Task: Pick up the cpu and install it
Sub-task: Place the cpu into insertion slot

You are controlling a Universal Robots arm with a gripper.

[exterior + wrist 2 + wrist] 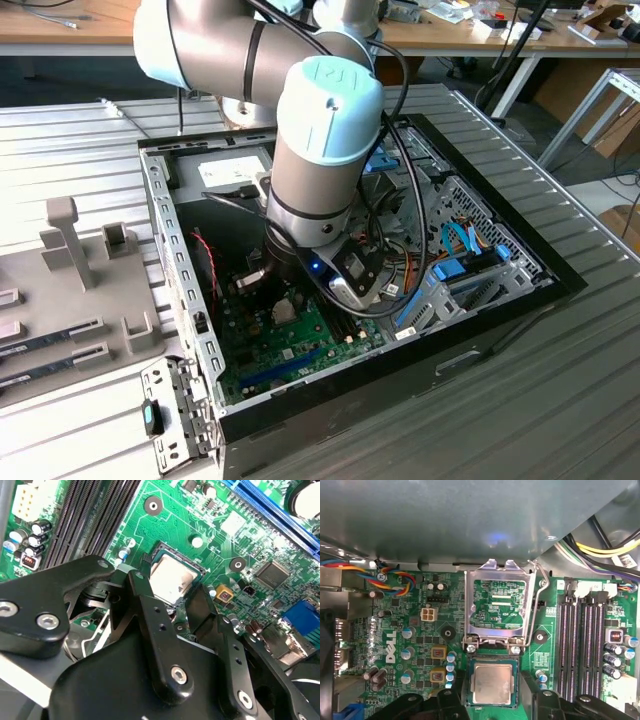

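The cpu [493, 683], a small silvery square with a thin green rim, lies flat in the black socket of the green motherboard [420, 630]. It also appears in the second wrist view [171, 579] and the exterior view [284, 311]. My gripper [492, 679] hovers right over it, one black finger [456, 682] on each side of the socket, a narrow gap between pads and chip. The jaws stand open around the cpu. The socket's metal load plate [500, 605] is hinged up, its lever [536, 607] swung back.
The motherboard sits inside an open black computer case [520, 300] on a ribbed metal table. Memory slots [582, 640] run beside the socket, coloured cables [395, 582] lie near it. A grey fixture tray [80, 290] with memory sticks stands at the exterior view's left.
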